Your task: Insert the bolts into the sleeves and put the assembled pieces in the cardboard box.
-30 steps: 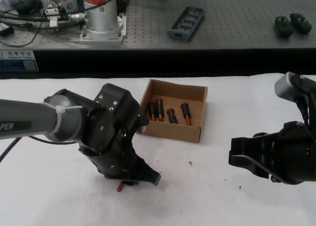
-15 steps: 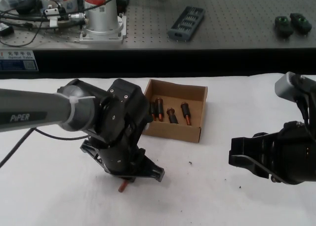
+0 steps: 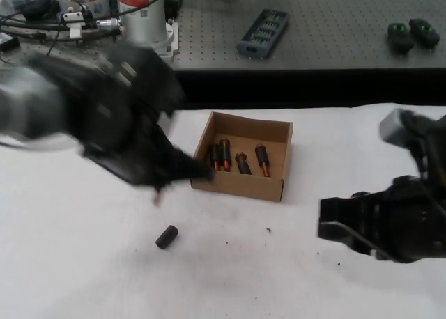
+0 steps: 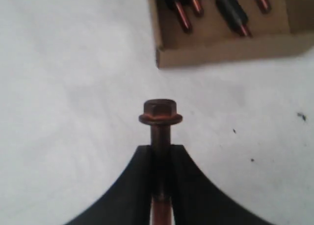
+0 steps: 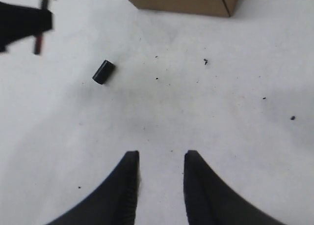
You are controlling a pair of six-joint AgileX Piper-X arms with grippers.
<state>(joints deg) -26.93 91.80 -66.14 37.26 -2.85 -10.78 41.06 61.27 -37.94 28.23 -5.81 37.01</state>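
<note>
My left gripper (image 4: 160, 151) is shut on the shank of a copper bolt (image 4: 160, 113), whose hex head sticks out past the fingertips. In the high view that gripper (image 3: 166, 183) hangs above the cloth, just left of the cardboard box (image 3: 237, 183). The box holds several assembled bolt-and-sleeve pieces (image 3: 242, 162). One black sleeve (image 3: 166, 236) lies on its side on the white cloth, in front of the box; it is also in the right wrist view (image 5: 103, 71). My right gripper (image 5: 161, 158) is open and empty, high over the cloth at the right (image 3: 334, 225).
White cloth (image 3: 83, 263) covers the table, with a few dark specks (image 3: 268, 230). Behind it is a perforated bench with a metal post base (image 3: 143, 26), cables, a dark ribbed block (image 3: 263, 30) and two dark round parts (image 3: 414, 33).
The left arm rose from the cloth and swung back and left with the bolt in its gripper, uncovering the black sleeve. The right arm hardly moved.
</note>
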